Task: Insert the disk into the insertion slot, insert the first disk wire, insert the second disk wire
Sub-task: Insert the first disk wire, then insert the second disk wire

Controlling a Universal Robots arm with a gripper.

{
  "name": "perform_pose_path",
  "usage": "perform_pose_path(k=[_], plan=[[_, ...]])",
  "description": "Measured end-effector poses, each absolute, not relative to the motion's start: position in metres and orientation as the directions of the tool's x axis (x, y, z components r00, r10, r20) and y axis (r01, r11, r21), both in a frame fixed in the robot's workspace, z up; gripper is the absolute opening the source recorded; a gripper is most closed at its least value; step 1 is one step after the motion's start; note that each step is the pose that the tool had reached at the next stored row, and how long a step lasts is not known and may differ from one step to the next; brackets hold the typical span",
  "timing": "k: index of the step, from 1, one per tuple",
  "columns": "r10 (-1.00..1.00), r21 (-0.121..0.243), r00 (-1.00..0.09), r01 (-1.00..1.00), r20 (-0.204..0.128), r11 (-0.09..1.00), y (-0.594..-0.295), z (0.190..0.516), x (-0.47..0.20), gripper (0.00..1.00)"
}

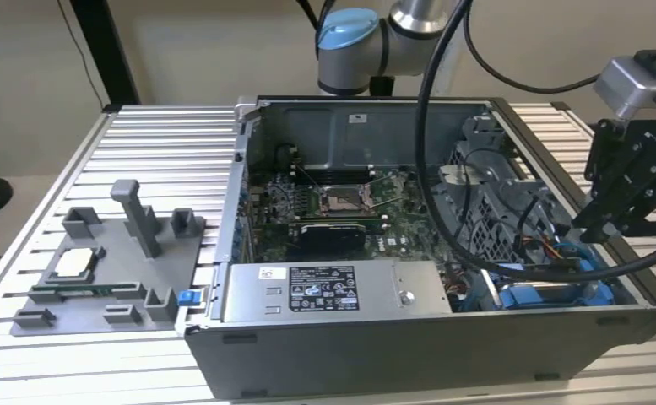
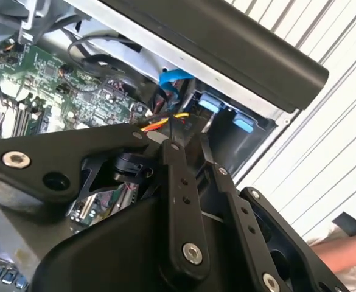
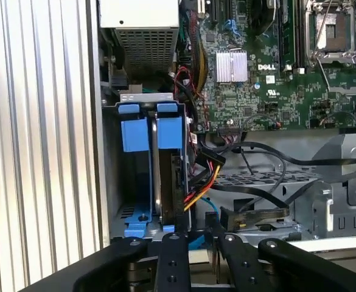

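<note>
Hovering over a corner of the computer case (image 1: 418,354), your gripper (image 1: 593,229) hangs just above the insertion slot (image 3: 114,176). It is released. Just beyond it in the first wrist view, the disk (image 3: 168,176) stands on edge inside the slot, its blue carrier showing at the end farthest from the gripper. Red, yellow and black wires (image 3: 205,179) run beside the disk. A flat black connector (image 3: 254,216) lies nearer the gripper.

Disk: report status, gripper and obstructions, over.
Gripper close by the insertion slot, at the wires. Disk seated on edge in the slot, blue carrier showing. Red-yellow wire bundle crowding beside the disk; connection unclear.
</note>
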State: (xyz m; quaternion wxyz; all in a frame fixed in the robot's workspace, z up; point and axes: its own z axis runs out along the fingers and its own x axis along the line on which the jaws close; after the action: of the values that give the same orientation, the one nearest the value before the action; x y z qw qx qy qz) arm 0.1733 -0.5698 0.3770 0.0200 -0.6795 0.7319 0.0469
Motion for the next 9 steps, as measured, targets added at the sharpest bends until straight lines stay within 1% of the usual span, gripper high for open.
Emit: perform_pose_path(k=[4, 9], plan=[[-0.993, 0.041, -0.076, -0.997, -0.092, 0.072, -0.553, 0.374, 0.175, 1.0], [-0.994, 0.04, -0.076, -0.997, -0.08, 0.073, -0.543, 0.368, 0.183, 1.0]])
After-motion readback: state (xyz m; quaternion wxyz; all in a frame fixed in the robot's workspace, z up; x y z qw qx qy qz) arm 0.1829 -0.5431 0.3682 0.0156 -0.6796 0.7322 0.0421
